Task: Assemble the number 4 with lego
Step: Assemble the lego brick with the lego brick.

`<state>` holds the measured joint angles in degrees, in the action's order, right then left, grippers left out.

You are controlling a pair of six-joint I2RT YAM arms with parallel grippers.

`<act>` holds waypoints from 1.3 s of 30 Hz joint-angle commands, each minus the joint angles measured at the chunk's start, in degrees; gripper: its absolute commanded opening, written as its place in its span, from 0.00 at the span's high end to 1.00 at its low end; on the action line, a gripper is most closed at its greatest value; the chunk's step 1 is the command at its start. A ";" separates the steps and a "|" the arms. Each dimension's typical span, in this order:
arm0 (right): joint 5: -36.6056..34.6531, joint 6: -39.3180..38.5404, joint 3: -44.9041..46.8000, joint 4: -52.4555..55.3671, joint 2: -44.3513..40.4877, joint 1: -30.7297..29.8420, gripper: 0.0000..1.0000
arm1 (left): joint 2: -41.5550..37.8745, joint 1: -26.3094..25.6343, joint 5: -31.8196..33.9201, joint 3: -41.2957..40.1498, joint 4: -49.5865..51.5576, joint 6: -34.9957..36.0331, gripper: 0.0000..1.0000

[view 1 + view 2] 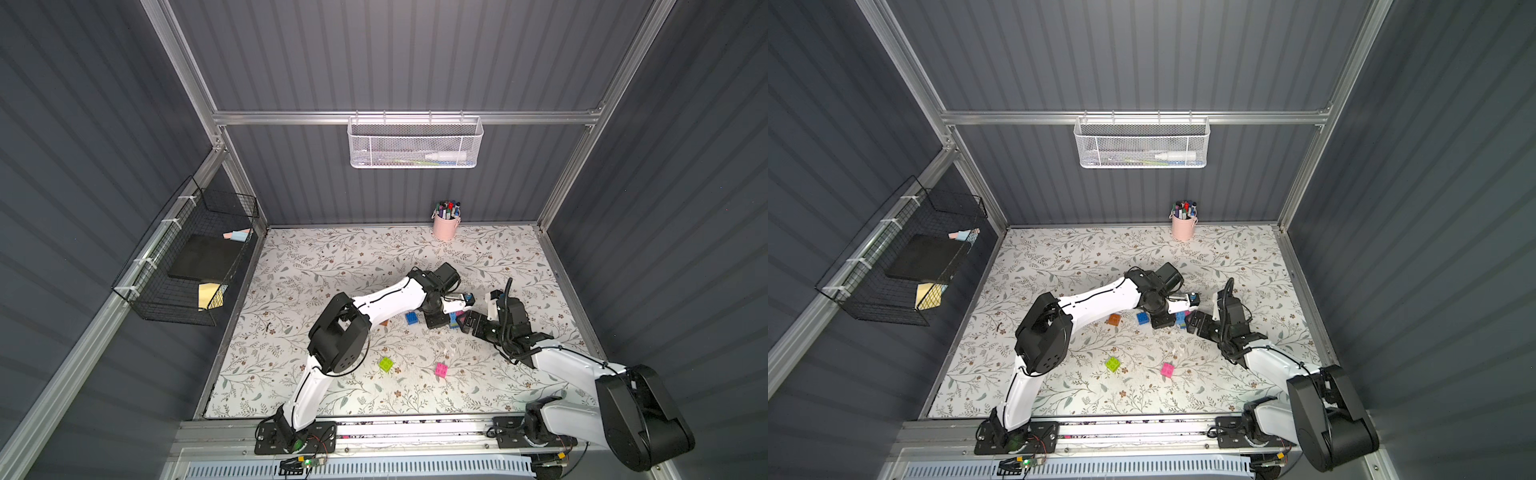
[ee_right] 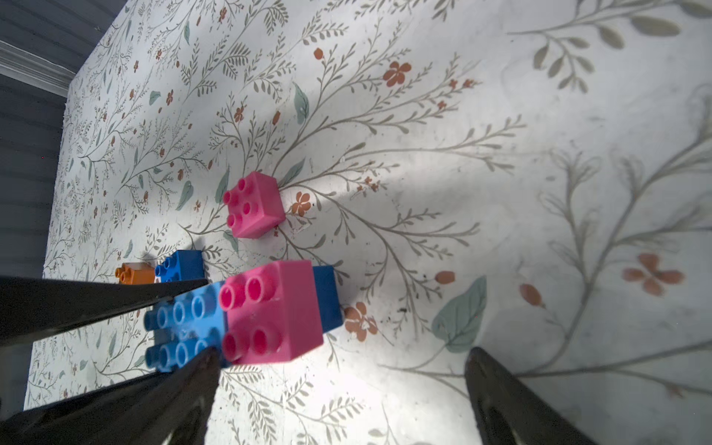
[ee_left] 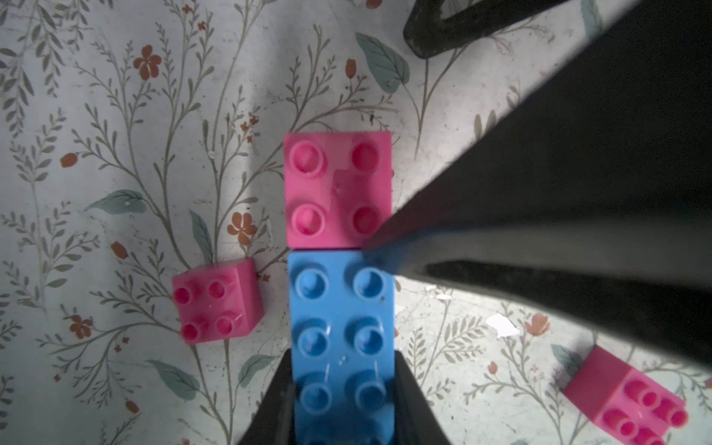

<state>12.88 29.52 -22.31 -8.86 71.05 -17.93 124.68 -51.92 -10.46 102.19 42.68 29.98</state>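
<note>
- Left gripper (image 3: pixel 343 358): clenched on the bar (image 3: pixel 341 293), one finger (image 3: pixel 277 400) on each long side, at the end away from the pink brick (image 3: pixel 337 188).
- Pink brick: butted end-on against the bar, studs facing the same way, edges in line.
- Dark-blue brick (image 2: pixel 327 300): showing from behind the pink brick. Cannot tell how it is joined.
- Held piece: apparently raised a little off the mat (image 2: pixel 424 115), right of the mat's middle, between the two wrists.
- Right gripper (image 2: pixel 341 354): released, jaws spread wide, grasping nothing.
- One fingertip (image 2: pixel 208 360) at the seam of bar and pink brick, contact not clear. The other lies well beyond the pink brick.
- The 4: not yet formed, with only these bricks together.
- Loose pink (image 2: pixel 254 204): on the mat just beside the held piece, studs up.
- Second pink (image 3: pixel 624 397): studs up, farther off on the opposite side.
- Blue brick (image 1: pixel 411 318) and orange brick (image 1: pixel 1113 319): side by side near the left wrist.
- Lime brick (image 1: pixel 385 364): toward the front rail, well apart from both grippers.
- Pen cup (image 1: pixel 445 226): at the mat's back edge.
</note>
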 commanded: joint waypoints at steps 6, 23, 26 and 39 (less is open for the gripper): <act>-1.22 0.56 -2.25 1.08 3.92 0.18 0.02 | 2.21 -1.09 -1.70 1.38 4.06 2.10 1.00; -3.22 0.88 -4.94 8.20 1.11 -0.44 0.01 | 2.76 -1.15 -1.73 2.17 5.31 3.33 1.00; -2.88 0.28 -7.13 12.25 -1.09 -0.44 0.01 | 2.76 -1.13 -2.30 2.26 5.55 3.63 1.00; -0.25 1.42 -8.63 31.13 -9.99 -0.44 0.01 | 0.65 -1.11 -2.45 -0.12 6.06 5.71 0.99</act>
<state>12.43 30.28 -30.79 16.95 63.24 -18.37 125.34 -52.42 -11.77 103.39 45.36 33.71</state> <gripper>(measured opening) 0.987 0.280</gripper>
